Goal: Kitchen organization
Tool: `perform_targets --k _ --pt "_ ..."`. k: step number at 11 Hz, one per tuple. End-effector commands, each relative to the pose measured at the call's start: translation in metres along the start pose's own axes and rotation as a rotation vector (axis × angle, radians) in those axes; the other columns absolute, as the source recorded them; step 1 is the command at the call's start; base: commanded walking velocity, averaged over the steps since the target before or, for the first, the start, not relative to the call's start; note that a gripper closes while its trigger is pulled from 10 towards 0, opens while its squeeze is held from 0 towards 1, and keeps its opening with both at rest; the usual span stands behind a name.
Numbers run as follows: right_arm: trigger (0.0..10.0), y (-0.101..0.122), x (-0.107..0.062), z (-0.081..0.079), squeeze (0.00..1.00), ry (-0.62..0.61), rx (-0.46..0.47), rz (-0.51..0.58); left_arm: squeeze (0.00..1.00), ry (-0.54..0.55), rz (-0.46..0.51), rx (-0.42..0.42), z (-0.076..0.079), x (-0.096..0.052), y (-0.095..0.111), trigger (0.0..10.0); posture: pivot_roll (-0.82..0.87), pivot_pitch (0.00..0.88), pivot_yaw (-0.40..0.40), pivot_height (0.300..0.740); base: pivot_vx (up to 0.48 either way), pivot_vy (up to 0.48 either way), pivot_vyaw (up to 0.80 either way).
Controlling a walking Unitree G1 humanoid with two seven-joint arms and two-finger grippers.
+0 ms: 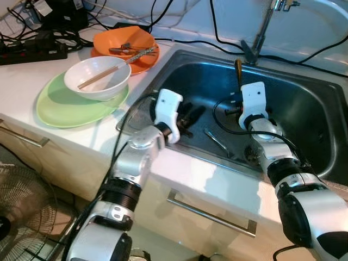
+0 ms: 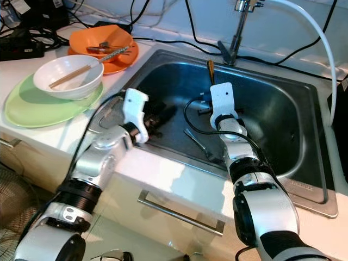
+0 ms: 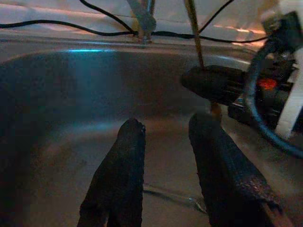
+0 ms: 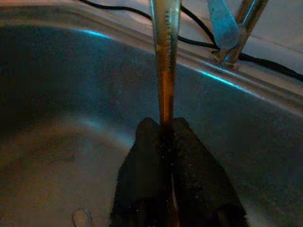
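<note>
Closest to you are the two silver arms reaching over the counter edge into the steel sink point(image 1: 304, 109). Your right gripper point(image 4: 166, 142) is clamped on a brown, stick-like utensil point(image 4: 164, 61), which stands upright in the basin below the faucet point(image 2: 239, 27); there is lettering along its handle, but it is too blurred to read. Your left gripper point(image 3: 165, 142) hangs low inside the sink, beside the right one, fingers moderately apart and holding nothing. A metal utensil point(image 1: 218, 142) lies flat on the sink floor between the two arms.

On the counter to your left, a green plate point(image 1: 60, 109) carries a white bowl point(image 1: 98, 79) with chopsticks point(image 1: 100, 75) resting in it. Behind it, an orange bowl point(image 1: 122, 41) holds more cutlery. Black cables run along the back wall.
</note>
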State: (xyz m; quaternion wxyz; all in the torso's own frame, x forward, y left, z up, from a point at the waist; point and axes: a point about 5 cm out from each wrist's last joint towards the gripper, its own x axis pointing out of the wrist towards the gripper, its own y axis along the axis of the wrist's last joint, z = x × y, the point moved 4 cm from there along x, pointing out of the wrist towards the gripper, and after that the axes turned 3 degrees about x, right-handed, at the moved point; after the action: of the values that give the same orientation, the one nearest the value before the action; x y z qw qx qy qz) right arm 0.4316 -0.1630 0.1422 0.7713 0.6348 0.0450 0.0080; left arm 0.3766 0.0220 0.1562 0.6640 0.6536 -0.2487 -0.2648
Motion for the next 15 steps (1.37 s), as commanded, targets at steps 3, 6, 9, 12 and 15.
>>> perform_targets --k 3,6,9,12,15 --pt "10.0 -0.002 0.001 -0.006 1.00 0.019 -0.017 -0.020 0.00 -0.029 -0.108 -0.043 0.016 -0.003 -0.033 10.0 0.03 0.022 -0.021 0.740 0.000 0.000 0.00" --pt "10.0 -0.006 -0.001 -0.013 0.00 0.041 -0.028 -0.012 0.00 -0.043 -0.108 -0.046 0.020 -0.002 -0.034 10.0 0.02 0.011 -0.021 0.740 0.000 0.000 0.00" --pt "10.0 0.007 -0.006 -0.018 0.00 0.067 0.022 0.109 0.00 -0.034 -0.090 -0.041 0.022 -0.002 -0.033 10.0 0.01 0.003 -0.025 0.740 0.000 0.000 0.00" --pt "10.0 0.041 -0.022 -0.023 0.00 0.105 0.086 0.316 0.00 0.108 0.084 -0.041 -0.005 -0.003 0.000 10.0 0.00 0.000 -0.028 0.740 0.000 0.000 0.00" --pt "10.0 0.044 -0.050 -0.044 0.00 0.207 0.158 0.398 0.00 0.296 0.220 0.025 -0.037 -0.014 0.028 10.0 -0.01 0.000 -0.029 0.740 0.000 0.000 0.00"
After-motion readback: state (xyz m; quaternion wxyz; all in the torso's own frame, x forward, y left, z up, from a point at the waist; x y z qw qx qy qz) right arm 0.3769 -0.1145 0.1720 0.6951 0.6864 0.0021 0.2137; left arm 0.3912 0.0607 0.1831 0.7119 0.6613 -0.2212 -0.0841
